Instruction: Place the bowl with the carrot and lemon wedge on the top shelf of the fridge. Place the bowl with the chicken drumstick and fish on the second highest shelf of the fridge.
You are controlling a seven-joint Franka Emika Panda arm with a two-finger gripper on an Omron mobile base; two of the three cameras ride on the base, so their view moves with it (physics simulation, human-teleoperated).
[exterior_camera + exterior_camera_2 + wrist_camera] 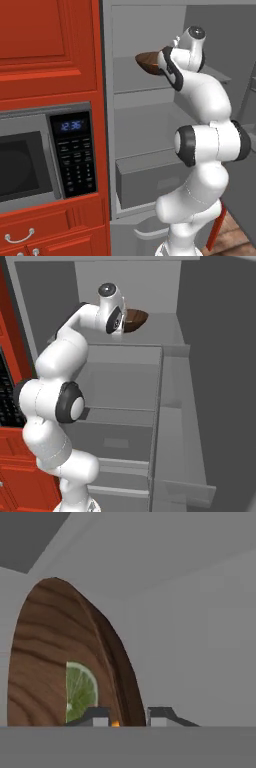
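The gripper (129,716) was up at the top shelf (131,80) of the open fridge (170,381), with its two fingertips (97,716) standing one on each side of the rim of the brown bowl (55,657). One tip was inside the bowl and the other just outside its wall, so the rim ran up between the jaws. A narrow gap showed between each tip and the wood; whether the jaws pinched the rim or had just let go of it I could not tell.

Just beyond the inner tip, the lemon wedge (80,692) lay against the bowl's inner face, its cut side toward the camera. A small orange bit of the carrot (115,723) showed right between the tips, close against the inner one, at the rim.

In the left base view the bowl (148,63) stuck out past the hand toward the fridge's left wall, over the top shelf, its rim sloping slightly. Whether its base touched the shelf could not be seen there. In the right base view the bowl (135,320) showed just beyond the wrist, over the same shelf (165,331), toward the back wall.

Below the jaws was the second shelf (145,120), and further down a grey drawer (145,182). Right beside the fridge, on its left, stood red cabinets (45,45) with a built-in microwave (45,155).
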